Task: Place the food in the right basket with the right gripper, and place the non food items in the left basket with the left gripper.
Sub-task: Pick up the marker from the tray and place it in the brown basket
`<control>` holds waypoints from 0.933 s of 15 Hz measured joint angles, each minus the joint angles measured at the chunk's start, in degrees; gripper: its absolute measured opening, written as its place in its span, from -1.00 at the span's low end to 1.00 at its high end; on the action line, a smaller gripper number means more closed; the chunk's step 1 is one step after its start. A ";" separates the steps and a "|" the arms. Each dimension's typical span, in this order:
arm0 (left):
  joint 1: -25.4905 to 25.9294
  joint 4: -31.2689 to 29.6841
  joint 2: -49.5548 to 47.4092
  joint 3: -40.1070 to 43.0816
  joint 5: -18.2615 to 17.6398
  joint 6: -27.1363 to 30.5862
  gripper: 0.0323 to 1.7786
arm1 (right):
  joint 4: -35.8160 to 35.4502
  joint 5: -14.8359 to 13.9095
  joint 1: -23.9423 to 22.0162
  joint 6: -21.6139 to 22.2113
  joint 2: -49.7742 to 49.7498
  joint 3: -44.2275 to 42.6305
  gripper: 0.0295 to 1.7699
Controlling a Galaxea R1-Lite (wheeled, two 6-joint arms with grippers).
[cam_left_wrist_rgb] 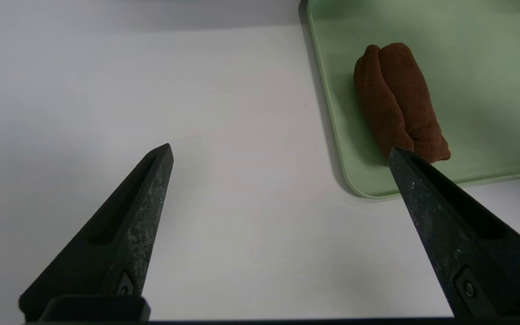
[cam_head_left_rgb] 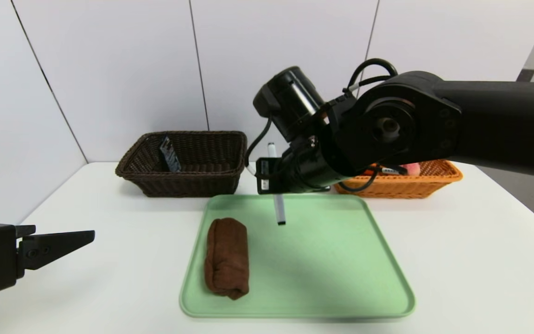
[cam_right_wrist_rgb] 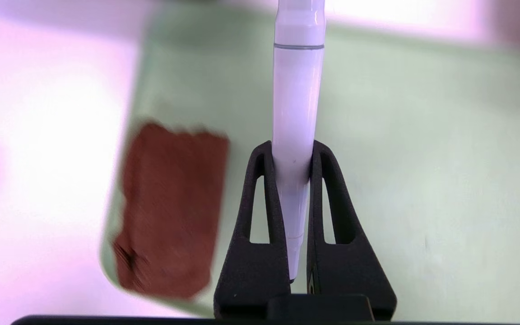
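Two baskets stand at the back of the white counter (cam_head_left_rgb: pixel 109 222): a dark brown basket (cam_head_left_rgb: pixel 183 162) on the left and an orange basket (cam_head_left_rgb: pixel 401 183) on the right. Between them and nearer to the robot lies a green tray (cam_head_left_rgb: pixel 322 260). The right tool (cam_right_wrist_rgb: pixel 292 155) is over the back part of the tray, and its two fingers are pressed together on a white pen (cam_right_wrist_rgb: pixel 296 108). The pen is held near its middle, and one part of it sticks out beyond the fingertips. In the head view the pen (cam_head_left_rgb: pixel 278 206) hangs almost upright under the right arm, with its dark lower tip above the tray and not touching it. A rolled brown towel (cam_head_left_rgb: pixel 227 257) lies on the left part of the tray, apart from the pen. The left tool (cam_left_wrist_rgb: pixel 280 151) is low at the left side, above the bare counter, and its fingers stand wide apart with nothing between them. In the left wrist view one fingertip is before the near corner of the tray, close to the end of the towel (cam_left_wrist_rgb: pixel 397 99). Inside the brown basket a small dark flat thing (cam_head_left_rgb: pixel 170 153) leans on the wall. In the orange basket something pink (cam_head_left_rgb: pixel 410 168) shows, mostly hidden by the right arm.
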 joint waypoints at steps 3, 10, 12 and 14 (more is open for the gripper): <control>0.00 -0.12 -0.18 0.26 1.08 0.10 0.90 | -17.20 -2.45 0.05 -8.84 0.22 0.26 -0.85; -0.05 -0.26 -0.90 5.41 2.07 0.41 0.90 | -59.20 1.73 -0.20 -25.16 12.52 0.11 -0.85; -0.05 -0.12 -1.48 6.07 4.06 0.52 0.90 | -65.80 2.18 -0.65 -28.72 15.99 -0.11 -0.85; -0.05 -0.11 -1.89 6.79 4.72 0.54 0.90 | -69.69 1.57 -1.60 -32.10 18.92 -0.17 -0.85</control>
